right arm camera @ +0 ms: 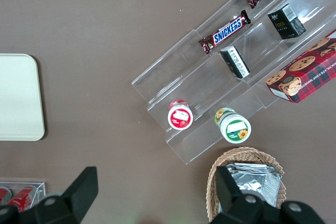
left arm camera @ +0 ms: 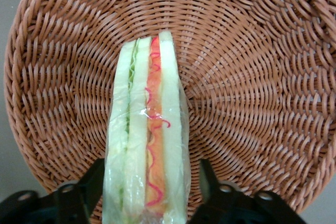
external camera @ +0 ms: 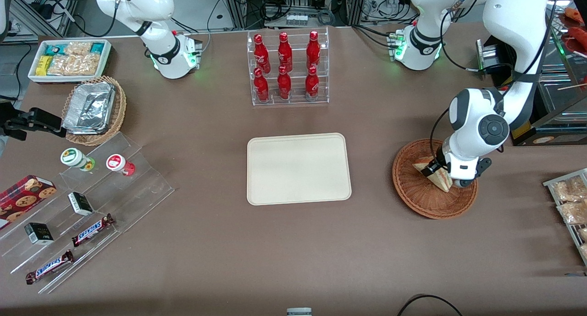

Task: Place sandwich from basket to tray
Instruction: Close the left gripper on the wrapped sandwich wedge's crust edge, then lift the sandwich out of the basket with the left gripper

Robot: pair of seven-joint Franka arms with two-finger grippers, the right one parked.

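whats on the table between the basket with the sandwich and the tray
Nothing: the front view shows only bare brown tabletop between the basket and the tray. The sandwich sits in the basket, the gripper open astride it.

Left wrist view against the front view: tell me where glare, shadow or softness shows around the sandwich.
Left wrist view: the sandwich wrap carries small glints, the gripper fingers straddling it look dark and soft, and the basket weave stays crisp. Front view: even overhead light, the arm's wrist hiding part of the sandwich, and a soft shadow along the edges of the tray.
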